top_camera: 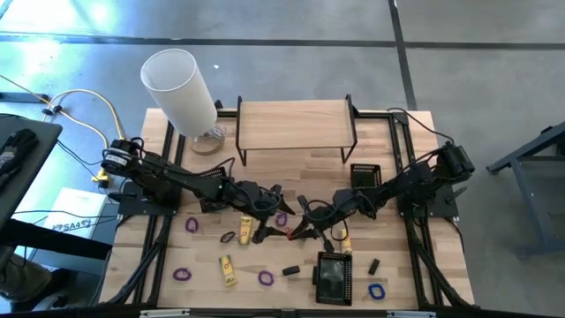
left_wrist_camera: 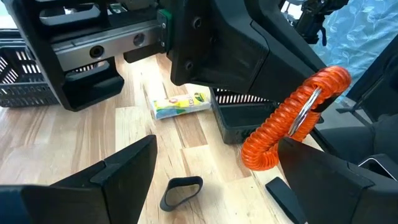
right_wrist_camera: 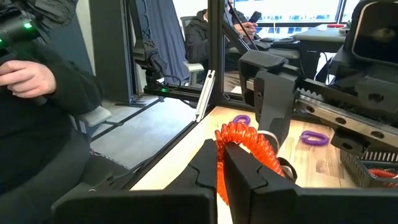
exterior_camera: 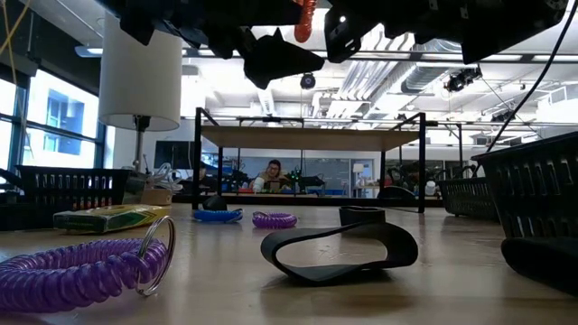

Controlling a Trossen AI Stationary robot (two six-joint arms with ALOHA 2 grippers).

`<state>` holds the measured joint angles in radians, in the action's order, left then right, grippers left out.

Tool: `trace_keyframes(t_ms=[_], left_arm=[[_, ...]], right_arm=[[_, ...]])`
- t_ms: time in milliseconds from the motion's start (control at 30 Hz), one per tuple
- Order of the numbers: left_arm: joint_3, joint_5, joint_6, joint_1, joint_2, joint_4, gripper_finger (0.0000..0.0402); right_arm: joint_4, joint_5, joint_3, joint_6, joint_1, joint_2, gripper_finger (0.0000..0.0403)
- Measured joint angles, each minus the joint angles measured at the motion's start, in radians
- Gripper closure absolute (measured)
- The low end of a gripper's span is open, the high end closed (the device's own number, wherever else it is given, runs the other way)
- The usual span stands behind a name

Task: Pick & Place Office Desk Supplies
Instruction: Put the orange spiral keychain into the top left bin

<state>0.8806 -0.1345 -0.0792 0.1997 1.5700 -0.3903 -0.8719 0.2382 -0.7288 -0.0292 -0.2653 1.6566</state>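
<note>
An orange coiled band loop (left_wrist_camera: 292,118) with a metal ring hangs in the air between my two grippers over the table's middle. It also shows in the low view (exterior_camera: 305,23). My right gripper (right_wrist_camera: 231,171) is shut on it. My left gripper (left_wrist_camera: 217,186) faces it, open wide, with the coil's lower end next to one finger (left_wrist_camera: 323,174). On the table lie purple coils (top_camera: 192,224), a blue coil (top_camera: 377,290), yellow pieces (top_camera: 229,269) and black band loops (exterior_camera: 339,248). My right gripper pinches the orange coil (right_wrist_camera: 239,140) between its two fingers at one end of the loop. The rest sticks out beyond the fingertips toward the left gripper. The coil is lifted clear of the table. My left gripper has one finger close against the coil's free end (left_wrist_camera: 261,155); whether they touch, I cannot tell.
A black mesh tray (top_camera: 334,276) sits near the front edge and another (top_camera: 365,174) by the right arm. A wooden shelf (top_camera: 296,124) stands at the far edge, with a white cylinder lamp (top_camera: 181,88) on its left. A person (right_wrist_camera: 37,93) is beyond the table.
</note>
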Motion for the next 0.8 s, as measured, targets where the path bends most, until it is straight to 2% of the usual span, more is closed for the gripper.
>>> trace_keyframes(t_ms=[133,633,800], left_arm=[[0.0,0.001,0.0,0.0,0.0,0.003,0.0105],[0.0,0.002,0.012,0.0,0.0,0.001,0.0235],[0.0,0.001,0.013,0.0,0.0,0.001,0.0257]], right_arm=[[0.0,0.0,0.0,0.0,0.0,0.0,0.0399],[0.01,0.0,0.0,-0.004,0.0,0.0,0.0399],[0.032,-0.025,-0.001,-0.005,0.0,0.0,0.0399]])
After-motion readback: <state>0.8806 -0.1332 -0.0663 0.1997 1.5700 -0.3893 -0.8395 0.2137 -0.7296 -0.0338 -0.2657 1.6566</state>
